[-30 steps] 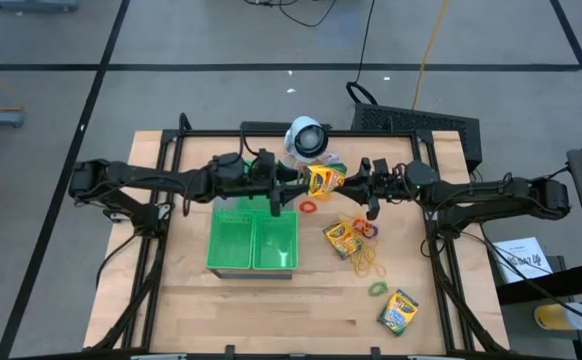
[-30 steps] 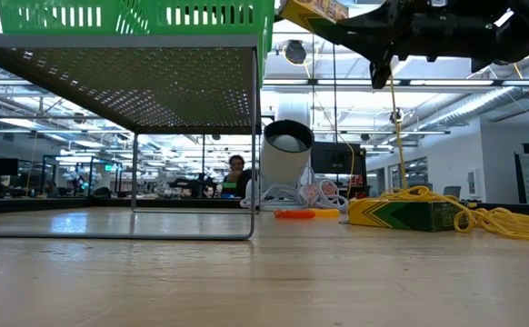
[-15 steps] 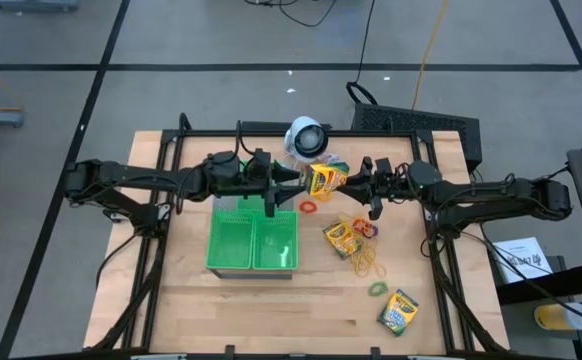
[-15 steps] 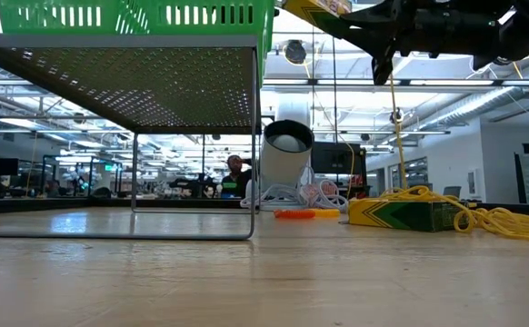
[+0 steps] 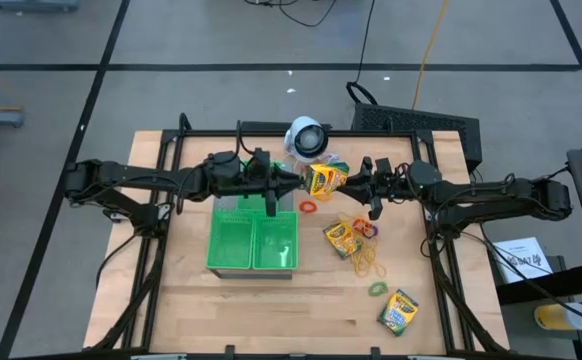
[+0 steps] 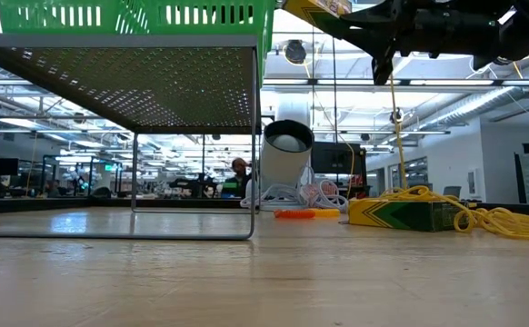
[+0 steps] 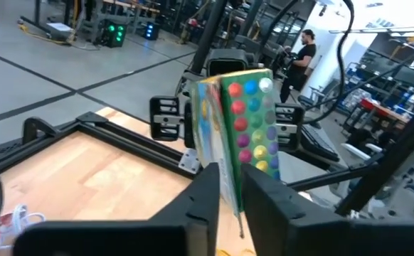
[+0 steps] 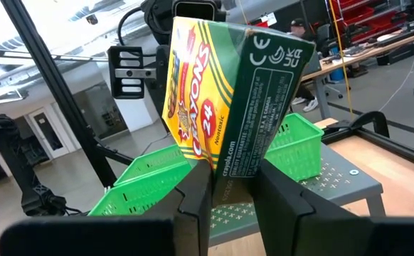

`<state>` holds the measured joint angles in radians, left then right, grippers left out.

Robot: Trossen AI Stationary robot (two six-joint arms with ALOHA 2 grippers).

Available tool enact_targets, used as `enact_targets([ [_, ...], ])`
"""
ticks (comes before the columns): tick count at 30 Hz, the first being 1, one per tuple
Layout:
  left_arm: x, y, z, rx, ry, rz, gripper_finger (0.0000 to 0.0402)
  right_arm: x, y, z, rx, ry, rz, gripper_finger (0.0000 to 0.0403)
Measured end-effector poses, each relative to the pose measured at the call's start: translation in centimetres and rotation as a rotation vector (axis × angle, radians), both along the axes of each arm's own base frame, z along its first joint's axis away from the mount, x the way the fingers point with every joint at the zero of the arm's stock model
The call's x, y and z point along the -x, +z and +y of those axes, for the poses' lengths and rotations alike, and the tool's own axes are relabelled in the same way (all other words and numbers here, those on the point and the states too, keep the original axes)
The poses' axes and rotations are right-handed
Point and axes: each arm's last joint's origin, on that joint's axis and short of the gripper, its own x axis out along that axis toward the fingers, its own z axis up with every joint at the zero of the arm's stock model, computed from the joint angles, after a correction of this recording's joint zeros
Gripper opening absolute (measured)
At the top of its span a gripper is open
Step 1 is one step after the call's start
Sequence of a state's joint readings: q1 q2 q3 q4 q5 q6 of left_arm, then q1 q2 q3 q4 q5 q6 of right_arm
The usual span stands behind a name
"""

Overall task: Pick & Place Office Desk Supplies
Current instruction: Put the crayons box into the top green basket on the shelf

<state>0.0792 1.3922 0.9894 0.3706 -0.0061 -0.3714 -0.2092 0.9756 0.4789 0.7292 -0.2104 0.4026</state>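
A yellow-and-green crayon box (image 5: pixel 323 180) hangs in the air over the table's far middle, between my two arms. My left gripper (image 5: pixel 296 181) comes at it from the left and is shut on it; my right gripper (image 5: pixel 351 183) comes from the right and is shut on it too. A second crayon box (image 5: pixel 340 238) lies flat on the table and a third (image 5: pixel 398 311) lies near the front right. Rubber bands lie loose: red (image 5: pixel 308 207), yellow (image 5: pixel 366 260), green (image 5: pixel 377 289). My left gripper pinches the crayon box's left end (image 7: pixel 237 167) between its two fingers, one on each side. The fingers point level, from the table's left. The box stands tilted and clear of the table. My right gripper pinches the box's right end (image 8: pixel 228 165) between its two fingers, by the yellow front and the green side. The fingers come about level from the table's right. The box sticks out beyond them, tilted and lifted clear.
Two green compartment trays (image 5: pixel 253 242) stand side by side left of the middle, just below the held box. A white round device (image 5: pixel 306 137) with a cord stands at the far edge. A tangle of red and orange bands (image 5: pixel 363 228) lies by the second box.
My left gripper has shut on the crayon box's left end. Both arms have kept their places, and the box hangs where it was.
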Motion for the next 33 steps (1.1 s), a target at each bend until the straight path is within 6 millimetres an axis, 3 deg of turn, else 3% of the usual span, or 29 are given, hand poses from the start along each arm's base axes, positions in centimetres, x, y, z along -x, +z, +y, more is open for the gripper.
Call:
enact_targets([
  [6, 0.0, 0.0, 0.0, -0.031, 0.001, 0.001, 0.0011, 0.0, 0.0, 0.0, 0.0, 0.0, 0.001, 0.007],
  [12, 0.0, 0.0, 0.0, -0.081, 0.0, 0.006, 0.0007, 0.0, 0.0, 0.0, 0.008, -0.001, 0.002, 0.0073],
  [18, 0.5, 0.4, -0.1, -0.107, -0.009, 0.01, 0.0005, 0.0, -0.3, 0.0, 0.041, -0.005, 0.027, 0.0147],
  [25, 3.1, 2.2, -0.2, -0.113, -0.001, 0.035, 0.0003, -0.1, -0.5, 0.0, 0.037, -0.006, 0.051, 0.021],
  [33, 7.1, 5.5, -0.4, -0.099, 0.038, 0.102, 0.0003, -0.1, -0.5, 0.0, 0.041, -0.006, 0.05, 0.022],
])
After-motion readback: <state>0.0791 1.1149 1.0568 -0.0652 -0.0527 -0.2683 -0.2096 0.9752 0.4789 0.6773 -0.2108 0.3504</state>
